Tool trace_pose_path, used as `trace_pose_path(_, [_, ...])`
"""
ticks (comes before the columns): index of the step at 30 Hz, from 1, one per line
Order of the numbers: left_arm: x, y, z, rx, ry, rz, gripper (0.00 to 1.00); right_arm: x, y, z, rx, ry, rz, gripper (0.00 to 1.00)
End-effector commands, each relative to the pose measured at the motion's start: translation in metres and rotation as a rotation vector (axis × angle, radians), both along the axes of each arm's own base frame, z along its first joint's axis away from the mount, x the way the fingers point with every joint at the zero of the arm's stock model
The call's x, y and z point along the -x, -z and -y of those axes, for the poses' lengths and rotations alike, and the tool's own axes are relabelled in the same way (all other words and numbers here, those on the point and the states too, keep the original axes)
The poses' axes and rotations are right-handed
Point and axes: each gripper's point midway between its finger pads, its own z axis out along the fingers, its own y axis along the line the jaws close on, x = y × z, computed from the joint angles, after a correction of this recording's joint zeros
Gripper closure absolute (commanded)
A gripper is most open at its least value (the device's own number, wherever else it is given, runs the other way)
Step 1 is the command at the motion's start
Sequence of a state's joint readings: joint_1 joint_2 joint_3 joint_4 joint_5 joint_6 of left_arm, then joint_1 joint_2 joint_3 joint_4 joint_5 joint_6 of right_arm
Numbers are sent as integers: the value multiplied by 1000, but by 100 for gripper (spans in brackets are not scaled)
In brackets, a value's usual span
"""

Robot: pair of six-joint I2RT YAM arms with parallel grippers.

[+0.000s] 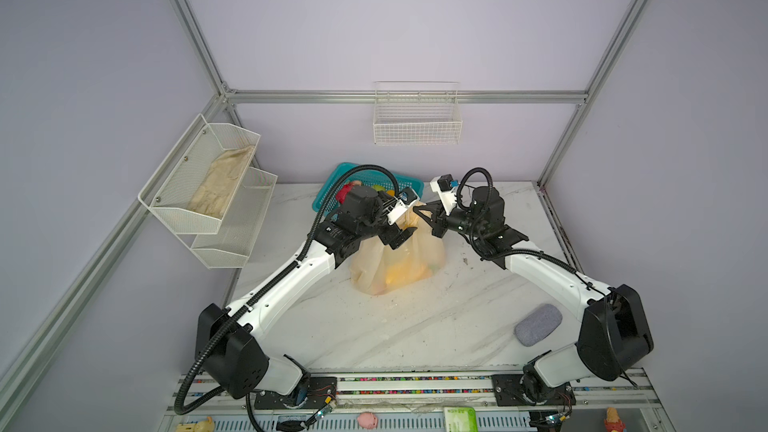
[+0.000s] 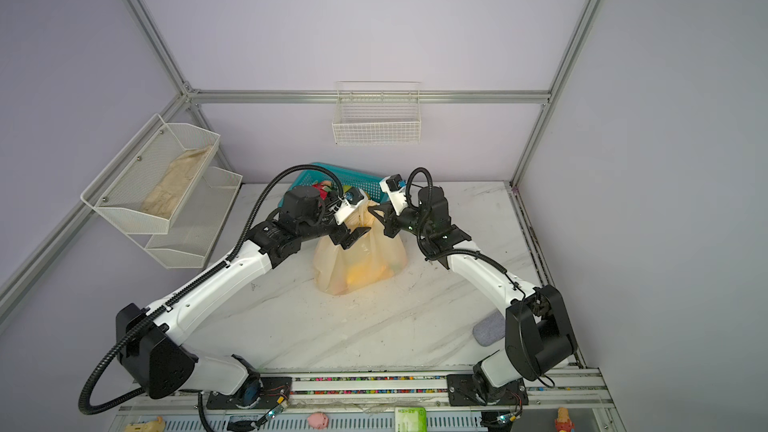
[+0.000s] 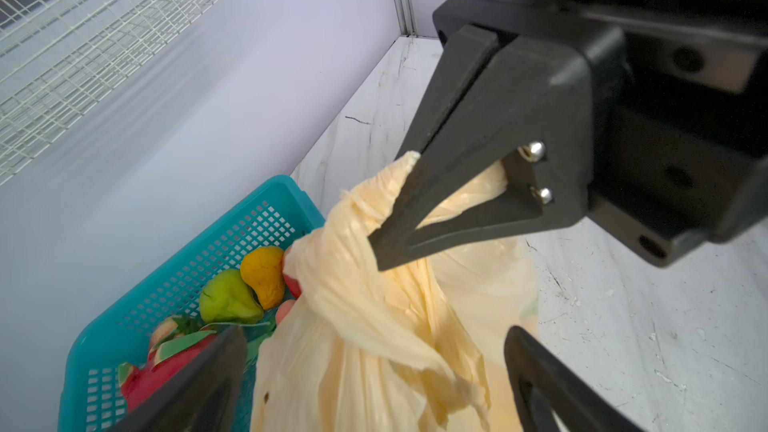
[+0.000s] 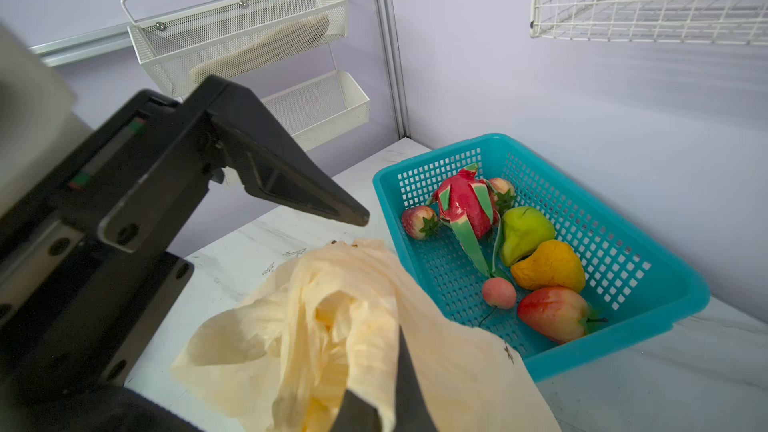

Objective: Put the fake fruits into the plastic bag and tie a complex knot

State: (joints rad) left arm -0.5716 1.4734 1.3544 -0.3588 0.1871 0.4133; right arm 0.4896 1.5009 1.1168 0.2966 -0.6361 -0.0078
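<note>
The plastic bag (image 1: 399, 268) (image 2: 359, 268) stands at mid-table with a yellow mass showing through it. Its top is gathered and loosely twisted around my right gripper's fingers, not yet knotted. My right gripper (image 3: 376, 253) (image 4: 401, 351) (image 1: 424, 218) is shut on a strip of the bag's handle. My left gripper (image 3: 374, 338) (image 1: 401, 238) is open, its two fingers standing wide on either side of the bag's neck. Several fake fruits lie in the teal basket (image 4: 623, 317): a dragon fruit (image 4: 465, 205), a green pear (image 4: 525, 232), an orange pear (image 4: 548, 265) and a strawberry (image 4: 419, 222).
The teal basket (image 1: 338, 184) sits right behind the bag against the back wall. A white mesh rack (image 1: 208, 184) holding a beige cloth hangs on the left wall. A wire basket (image 1: 417, 118) hangs on the back wall. A grey pad (image 1: 538, 324) lies front right.
</note>
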Motion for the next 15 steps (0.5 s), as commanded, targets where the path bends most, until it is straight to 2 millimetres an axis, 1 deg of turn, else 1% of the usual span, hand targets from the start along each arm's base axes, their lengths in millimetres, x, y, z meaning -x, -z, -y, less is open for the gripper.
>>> trace_pose_path(1, [-12,-31,6,-16,28,89,5,-1,-13,-7,-45,-19,5,100])
trace_pose_path(4, [-20,-22,8,-57,26,93,5,-2,-11,-9,-47,-16,-22,100])
trace_pose_path(6, [-27,-20,8,-73,4,94,8,-3,-10,-9,-44,-17,-30,100])
trace_pose_path(8, [-30,-17,6,-94,-1,97,11,-2,-8,-9,-37,-18,-34,100])
trace_pose_path(11, [-36,-16,0,-111,-52,97,17,-2,-8,-9,-22,-18,-21,100])
trace_pose_path(15, [-35,-19,-4,-114,-59,101,30,-3,-4,-8,16,-16,2,100])
